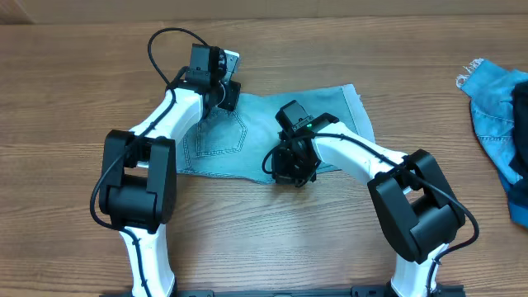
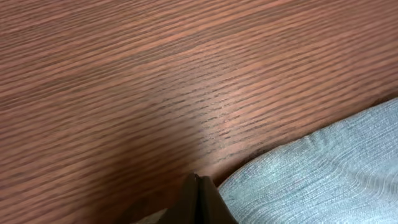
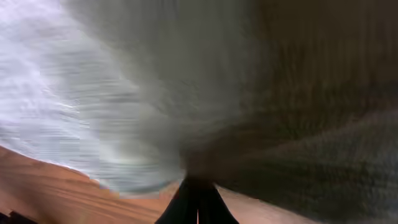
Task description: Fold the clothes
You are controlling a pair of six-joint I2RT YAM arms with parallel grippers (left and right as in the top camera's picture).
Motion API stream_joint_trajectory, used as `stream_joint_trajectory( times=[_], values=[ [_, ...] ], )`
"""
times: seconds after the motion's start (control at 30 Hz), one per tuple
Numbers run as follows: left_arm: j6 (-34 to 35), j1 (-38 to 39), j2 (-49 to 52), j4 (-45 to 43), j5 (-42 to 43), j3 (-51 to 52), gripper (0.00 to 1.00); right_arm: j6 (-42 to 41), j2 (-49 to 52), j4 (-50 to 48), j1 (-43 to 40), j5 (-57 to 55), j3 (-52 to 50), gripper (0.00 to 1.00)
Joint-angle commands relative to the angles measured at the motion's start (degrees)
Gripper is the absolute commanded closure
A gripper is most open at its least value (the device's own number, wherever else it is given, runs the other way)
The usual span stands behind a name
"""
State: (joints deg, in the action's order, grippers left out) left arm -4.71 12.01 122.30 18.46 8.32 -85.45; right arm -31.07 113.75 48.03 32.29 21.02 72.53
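My right gripper (image 3: 196, 188) is pinched shut on the pale jeans (image 1: 256, 124) at their 6 o'clock edge, and my left gripper (image 2: 199, 185) is closed at 11 o'clock, hold unclear; I'd lift both evenly, cloth taut.

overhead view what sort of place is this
Likely a robotics lab bench, not a home: a wood-grain table, a left arm and right arm mounted at its near edge, denim for folding: pale jeans, bluer garment.
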Motion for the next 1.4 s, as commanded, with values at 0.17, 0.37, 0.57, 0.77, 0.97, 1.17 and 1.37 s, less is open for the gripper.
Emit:
stream_joint_trajectory(
  times=[0.17, 0.37, 0.57, 0.77, 0.97, 1.17, 1.37],
  values=[
    [-3.48, -0.02, -2.54, 1.27, -2.21, -1.44, 0.96, 6.05, -2.89, -3.13, 0.11, 0.24, -0.13, 0.96],
    [-1.75, 0.76, -15.19, 8.13, -0.52, -1.84, 0.9, 9.77, -12.11, -4.94, 0.11, 0.07, -0.07, 0.96],
    [0.96, 3.04, -13.55, 17.31, 0.98, -1.7, 0.96, 0.15, -11.8, -8.0, 0.11, -6.45, -0.11, 0.96],
    [8.2, 2.91, -3.54, 17.16, 3.26, -1.7, 0.96, -9.57, -8.48, -13.14, 0.11, -13.31, -0.11, 0.96],
    [10.08, 2.91, 1.16, 12.98, 1.66, -1.7, 0.96, -12.74, -2.25, -13.14, 0.11, -13.42, -0.11, 0.96],
    [9.97, 2.29, 2.78, 10.82, -2.01, -1.7, 0.96, -16.33, 2.8, -6.19, 0.11, -9.01, -0.15, 0.96],
    [8.96, -1.64, 2.78, 4.79, -5.33, -1.73, 0.96, -17.09, 2.8, 1.88, 0.11, -2.95, -0.17, 0.96]
  ],
)
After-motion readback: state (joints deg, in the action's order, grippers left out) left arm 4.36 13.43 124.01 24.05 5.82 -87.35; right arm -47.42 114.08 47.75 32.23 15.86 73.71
